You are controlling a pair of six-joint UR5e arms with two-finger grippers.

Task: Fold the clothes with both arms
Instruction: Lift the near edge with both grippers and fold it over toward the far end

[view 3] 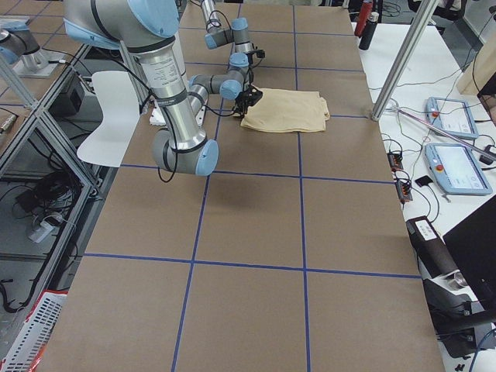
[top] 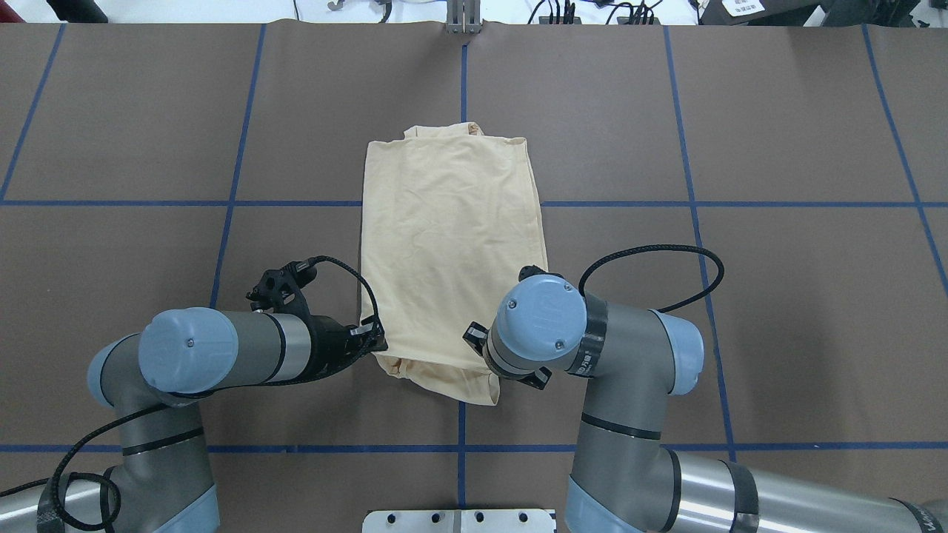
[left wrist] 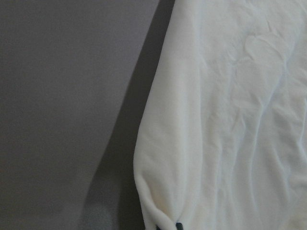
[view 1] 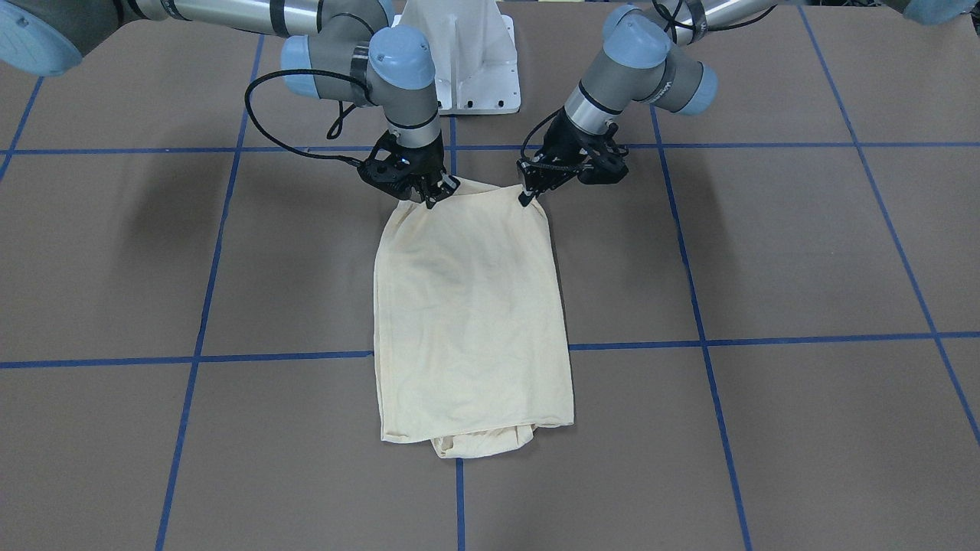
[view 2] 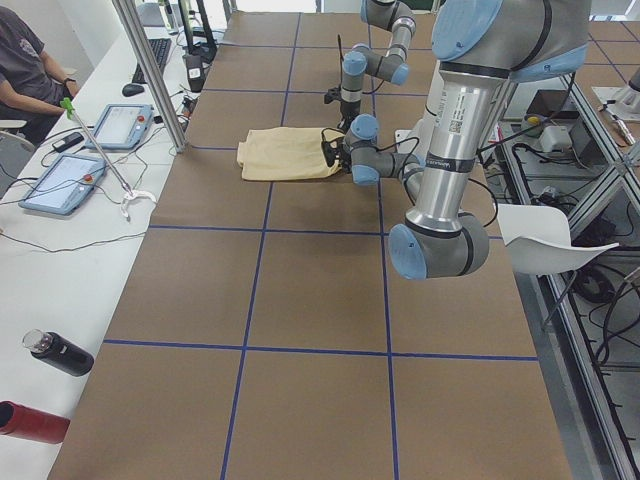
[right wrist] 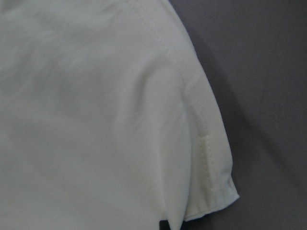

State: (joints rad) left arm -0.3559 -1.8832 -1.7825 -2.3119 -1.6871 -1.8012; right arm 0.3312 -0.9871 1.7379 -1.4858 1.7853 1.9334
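Though apart, left gripper (view 1: 530,195), right gripper (view 1: 436,195) (both tight) on T-shirt (view 1: 471,306) corners.

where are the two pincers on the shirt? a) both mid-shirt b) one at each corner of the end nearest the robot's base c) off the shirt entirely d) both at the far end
B: the left pincer and the right pincer each grip a corner of the shirt at its end beside the white pedestal base.

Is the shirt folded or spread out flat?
Partly folded: the T-shirt lies as a narrow rectangle, no sleeves showing, tucked layers peeking out at one end.
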